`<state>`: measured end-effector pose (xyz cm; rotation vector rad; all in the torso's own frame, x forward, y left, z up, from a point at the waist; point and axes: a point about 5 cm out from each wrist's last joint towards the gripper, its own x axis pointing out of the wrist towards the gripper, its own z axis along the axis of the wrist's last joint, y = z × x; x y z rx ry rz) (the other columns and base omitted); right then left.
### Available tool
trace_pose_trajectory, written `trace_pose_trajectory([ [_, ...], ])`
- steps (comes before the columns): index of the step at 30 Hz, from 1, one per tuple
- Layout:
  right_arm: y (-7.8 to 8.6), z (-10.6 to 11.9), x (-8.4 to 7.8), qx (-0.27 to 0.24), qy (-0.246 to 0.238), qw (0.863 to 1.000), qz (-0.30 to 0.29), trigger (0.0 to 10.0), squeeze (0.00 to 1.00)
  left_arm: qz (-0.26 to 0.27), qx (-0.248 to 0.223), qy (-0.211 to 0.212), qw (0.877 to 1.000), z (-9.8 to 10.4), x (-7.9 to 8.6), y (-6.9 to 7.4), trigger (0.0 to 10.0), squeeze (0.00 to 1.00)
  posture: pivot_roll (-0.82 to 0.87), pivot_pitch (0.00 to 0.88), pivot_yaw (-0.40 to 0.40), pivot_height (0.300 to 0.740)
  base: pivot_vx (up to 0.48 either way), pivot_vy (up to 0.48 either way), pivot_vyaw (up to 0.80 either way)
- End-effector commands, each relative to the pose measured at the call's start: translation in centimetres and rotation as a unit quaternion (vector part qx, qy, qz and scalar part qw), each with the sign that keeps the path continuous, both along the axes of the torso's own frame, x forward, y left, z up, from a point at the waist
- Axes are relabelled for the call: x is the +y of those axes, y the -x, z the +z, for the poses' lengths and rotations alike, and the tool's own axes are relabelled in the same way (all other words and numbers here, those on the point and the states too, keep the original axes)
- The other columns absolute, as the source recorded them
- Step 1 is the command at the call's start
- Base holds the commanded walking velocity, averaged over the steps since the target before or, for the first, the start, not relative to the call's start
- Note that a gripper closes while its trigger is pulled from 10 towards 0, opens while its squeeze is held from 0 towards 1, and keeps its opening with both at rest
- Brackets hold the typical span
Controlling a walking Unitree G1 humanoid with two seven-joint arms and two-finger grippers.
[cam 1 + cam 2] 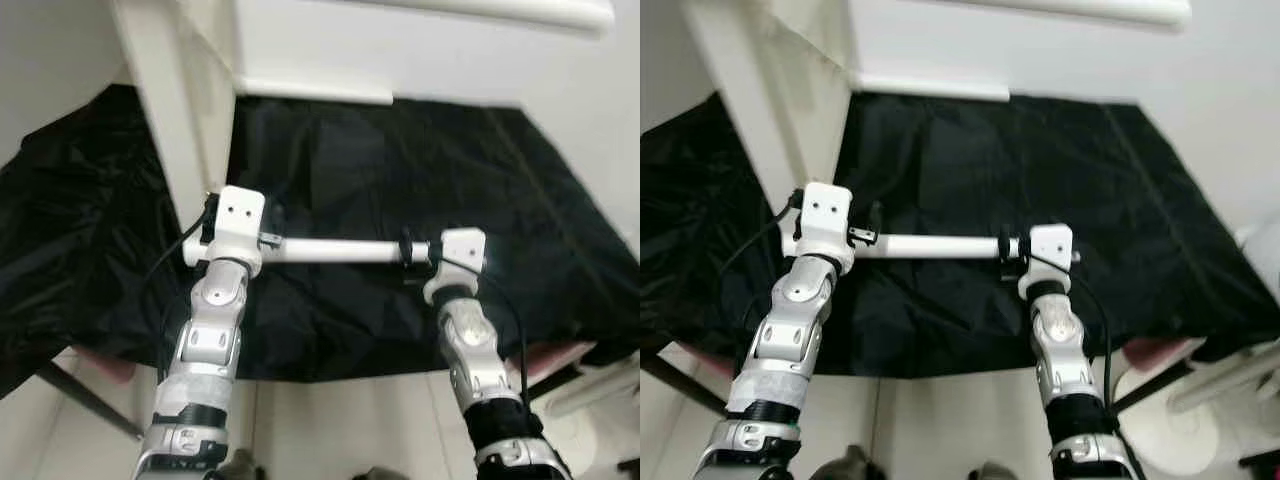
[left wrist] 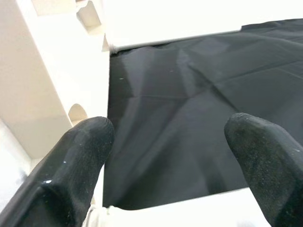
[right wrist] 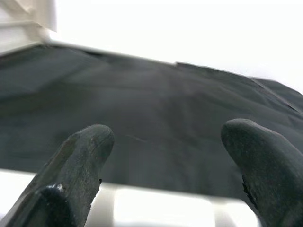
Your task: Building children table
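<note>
1. Lying crosswise on the black sheet (image 1: 400,180): a white rod (image 1: 335,251), level, spanning from one wrist to the other.
2. Reaching over the rod's left end: left gripper (image 2: 170,151), fingers (image 2: 80,156) spread wide, rod running below them at the near edge of the wrist view; touching or just above, cannot tell.
3. Reaching over the rod's right end: right gripper (image 3: 165,156), fingers (image 3: 83,151) likewise spread, blurred white bar of the rod under them; contact not clear.
4. Standing just left of the rod's left end: the white table top (image 1: 175,120), on its edge and slightly tilted, rising beyond the rod to a white panel (image 1: 400,50).
5. Seen from the left wrist: notches and a round cut-out in the white piece beside the left finger.
6. Over the rod near its right end: the right gripper's dark finger (image 1: 407,248), close to the right wrist block.
7. Draped under the rod and well beyond it: wrinkled sheet, covering a low surface, edges hanging toward the pale floor (image 1: 340,420).
8. Showing below the sheet, nearer than the rod: dark slanted legs and a pink edge on each side.
</note>
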<state>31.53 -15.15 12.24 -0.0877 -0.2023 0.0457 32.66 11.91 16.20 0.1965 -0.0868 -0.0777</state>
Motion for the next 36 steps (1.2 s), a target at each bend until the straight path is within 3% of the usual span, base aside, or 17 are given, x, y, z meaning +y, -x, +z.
trace_pose_trajectory([
  [1,0.2,-0.3,-0.6,0.003,0.009,1.0,-0.008,10.0,0.0,0.035,-0.011,0.002,0.999,0.0,0.2,0.0,10.0,0.0,-0.03,0.018,-0.033,0.74,0.0,0.0,0.0],
  [5,0.2,-0.1,-0.9,0.0,0.01,1.0,-0.01,10.0,0.0,0.01,-0.016,-0.005,1.0,-0.1,-1.4,0.1,10.0,0.0,-0.04,0.018,-0.036,0.74,0.0,0.0,0.0],
  [14,0.1,-0.2,-0.9,0.001,0.01,1.0,-0.014,10.0,0.0,-0.013,-0.024,-0.015,1.0,0.1,-2.2,0.3,10.0,0.0,-0.04,0.017,-0.034,0.74,0.0,0.0,0.0],
  [30,0.2,-0.3,-0.6,0.0,0.002,1.0,-0.012,10.0,0.0,-0.049,-0.031,-0.033,0.998,-0.1,-1.8,1.1,10.0,0.0,-0.01,0.013,-0.026,0.74,0.0,0.0,0.0],
  [34,0.4,-0.2,-0.9,-0.001,-0.005,1.0,-0.019,10.0,0.0,-0.081,-0.023,-0.022,0.996,-0.4,-1.8,1.8,10.0,0.0,0.0,0.005,-0.014,0.74,0.0,0.0,0.0],
  [35,0.6,-0.3,-1.1,-0.002,-0.006,1.0,-0.021,10.0,0.0,-0.093,-0.021,-0.015,0.995,-0.4,-1.8,2.1,10.0,0.66,0.0,0.004,-0.013,0.74,0.0,0.0,0.0],
  [36,0.6,-0.3,-1.1,-0.002,-0.006,1.0,-0.021,10.0,0.0,-0.093,-0.021,-0.015,0.995,-0.4,-1.8,2.1,10.0,0.66,0.0,0.004,-0.013,0.74,0.0,0.0,0.0],
])
